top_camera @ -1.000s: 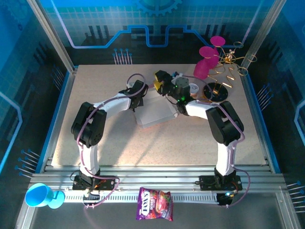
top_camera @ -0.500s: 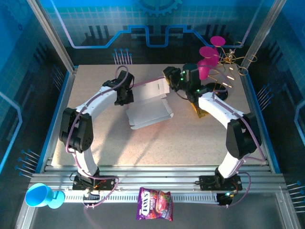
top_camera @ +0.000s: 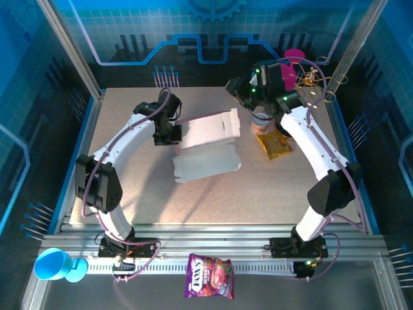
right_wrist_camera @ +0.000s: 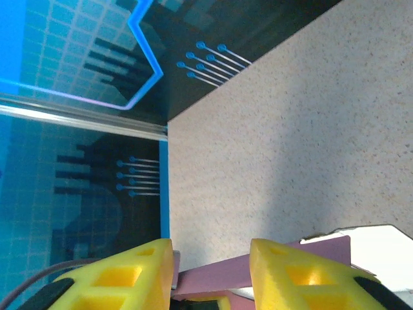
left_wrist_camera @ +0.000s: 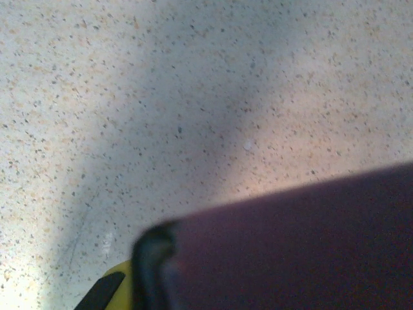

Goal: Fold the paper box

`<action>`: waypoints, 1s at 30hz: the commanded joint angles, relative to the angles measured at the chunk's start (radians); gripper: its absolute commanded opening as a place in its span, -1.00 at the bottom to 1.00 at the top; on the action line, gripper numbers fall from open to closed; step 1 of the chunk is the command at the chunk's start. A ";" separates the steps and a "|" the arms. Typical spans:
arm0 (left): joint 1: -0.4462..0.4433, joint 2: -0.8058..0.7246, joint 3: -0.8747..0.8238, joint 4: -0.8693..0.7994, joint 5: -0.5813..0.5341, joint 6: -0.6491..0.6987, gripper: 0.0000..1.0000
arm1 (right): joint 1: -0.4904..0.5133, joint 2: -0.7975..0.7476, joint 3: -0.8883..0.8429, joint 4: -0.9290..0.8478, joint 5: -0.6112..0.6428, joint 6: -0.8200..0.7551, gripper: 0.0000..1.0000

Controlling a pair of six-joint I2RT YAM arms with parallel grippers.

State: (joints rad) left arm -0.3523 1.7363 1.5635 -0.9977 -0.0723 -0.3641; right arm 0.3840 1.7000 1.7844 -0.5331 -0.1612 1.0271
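The paper box [top_camera: 206, 161] is pinched by the half-hidden left end effector [top_camera: 173, 135]; the right end effector [right_wrist_camera: 211, 255] is parted.

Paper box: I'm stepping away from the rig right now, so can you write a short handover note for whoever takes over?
Left gripper: shut on the left edge of the paper box.
Right gripper: open, raised clear of the box, with nothing between its fingers.
Box: near the table's centre, mostly flat, one panel raised.
Done: one panel lifted.
Left: fold the sides, tuck the flaps, close the box.
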 commanded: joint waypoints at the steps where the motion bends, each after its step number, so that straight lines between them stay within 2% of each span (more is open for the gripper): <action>1: -0.024 -0.032 0.022 -0.049 0.025 0.001 -1.00 | -0.008 0.040 0.027 -0.111 -0.050 -0.059 -0.26; 5: -0.036 -0.022 0.036 -0.047 0.018 -0.010 -1.00 | -0.005 0.052 0.031 -0.170 -0.037 -0.080 -0.27; 13: -0.050 -0.005 0.057 -0.048 0.018 -0.005 -1.00 | -0.007 0.032 -0.054 -0.162 -0.028 -0.082 -0.27; 30: -0.051 0.010 0.085 -0.058 0.020 -0.001 -1.00 | 0.020 -0.032 -0.088 -0.182 -0.012 -0.043 -0.27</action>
State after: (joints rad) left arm -0.3962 1.7370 1.6096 -1.0355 -0.0696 -0.3645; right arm 0.3897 1.7119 1.7084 -0.6868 -0.1844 0.9718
